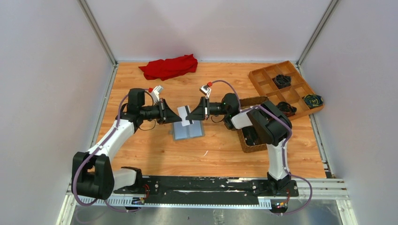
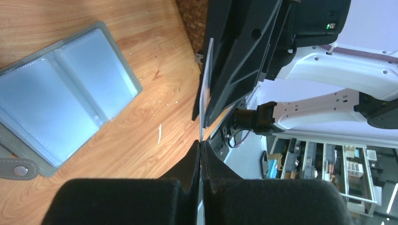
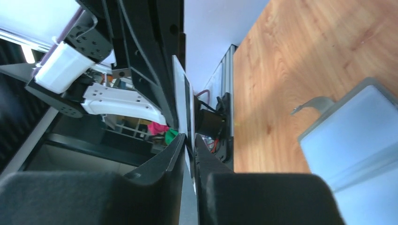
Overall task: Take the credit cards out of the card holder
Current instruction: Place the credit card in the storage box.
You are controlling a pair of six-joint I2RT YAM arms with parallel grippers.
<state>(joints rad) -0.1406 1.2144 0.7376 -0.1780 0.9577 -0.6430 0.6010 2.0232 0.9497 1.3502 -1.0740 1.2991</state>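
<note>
**Card shared between two pincers above the open holder**

The pale credit card hangs above the bench, just toward 12 o'clock from the open grey card holder, which lies flat at mid-bench. The left pincer is clamped tight on one edge of the card. The right pincer has its fingers close on either side of the opposite edge, but I cannot tell whether they actually press it.

The main risk is timing. If the left side lets go before the right has a firm hold, the card would likely drop onto the holder or the bench. If both are clamped and the arms draw apart or twist, the thin card could bend or snap free. Whether more cards sit in the blue-grey sleeves is not visible.

The left arm rises from 7 o'clock, with its forearm level and its wrist pointing toward 3 o'clock. The right arm stands at 5 o'clock, folded at the elbow over the brown woven basket, with its wrist aimed toward 9 o'clock. The two pincers meet nose to nose.
</note>
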